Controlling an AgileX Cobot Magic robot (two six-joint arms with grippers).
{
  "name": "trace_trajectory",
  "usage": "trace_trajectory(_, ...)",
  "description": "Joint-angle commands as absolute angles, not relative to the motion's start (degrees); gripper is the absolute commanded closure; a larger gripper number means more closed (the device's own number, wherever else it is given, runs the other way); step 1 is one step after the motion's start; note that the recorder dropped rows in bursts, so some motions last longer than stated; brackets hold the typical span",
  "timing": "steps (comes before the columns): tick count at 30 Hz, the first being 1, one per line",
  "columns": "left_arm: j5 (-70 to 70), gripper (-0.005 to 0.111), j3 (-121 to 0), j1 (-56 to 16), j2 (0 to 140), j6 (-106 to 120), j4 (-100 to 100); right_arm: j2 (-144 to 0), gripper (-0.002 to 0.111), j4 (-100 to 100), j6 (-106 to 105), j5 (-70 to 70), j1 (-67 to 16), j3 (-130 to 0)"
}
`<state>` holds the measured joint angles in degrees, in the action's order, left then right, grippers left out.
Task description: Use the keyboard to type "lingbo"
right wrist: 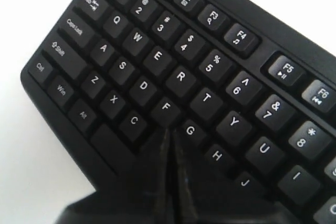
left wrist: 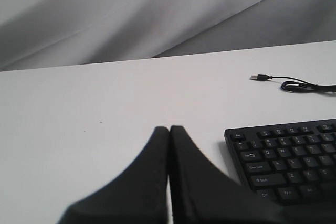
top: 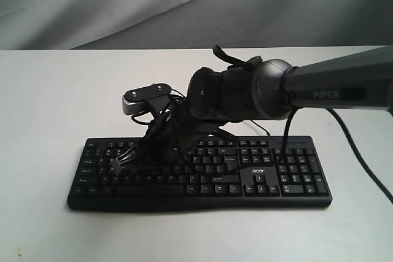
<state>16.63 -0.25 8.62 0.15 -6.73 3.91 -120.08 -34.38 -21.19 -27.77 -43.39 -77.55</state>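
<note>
Left end effector (left wrist: pixel 169 129), fingers together, hung over bare surface (left wrist: pixel 79 103) just off the left edge of the keyboard (left wrist: pixel 286 156), which lay flat mid-surface. Right end effector (right wrist: pixel 169 132), fingers together, sat between F key (right wrist: pixel 166 107) and G key (right wrist: pixel 190 129); an off-centre press could have caught both. Open room lay leftward.

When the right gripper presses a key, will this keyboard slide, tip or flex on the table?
The keyboard is wide, low and lies flat on the table, so tipping looks unlikely. Its plastic body looks rigid; only keys should give under the shut right gripper. A sideways shove might slide it on that smooth-looking surface.
</note>
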Motion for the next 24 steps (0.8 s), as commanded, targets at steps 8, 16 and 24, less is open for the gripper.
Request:
trace_trajectory(8, 16.4, 0.106, 0.0, 8.7, 0.0, -7.0, 3.4, -119.6, 0.108, -34.0, -21.1, -26.3, -43.5, -76.4)
trace_trajectory(16, 16.4, 0.106, 0.0, 8.7, 0.0, -7.0, 3.4, -119.6, 0.108, -34.5, -22.2, -26.6, -44.6, -76.4)
trace_trajectory(24, 16.4, 0.106, 0.0, 8.7, 0.0, -7.0, 3.4, -119.6, 0.108, -34.5, -22.1, -26.6, -44.6, -76.4)
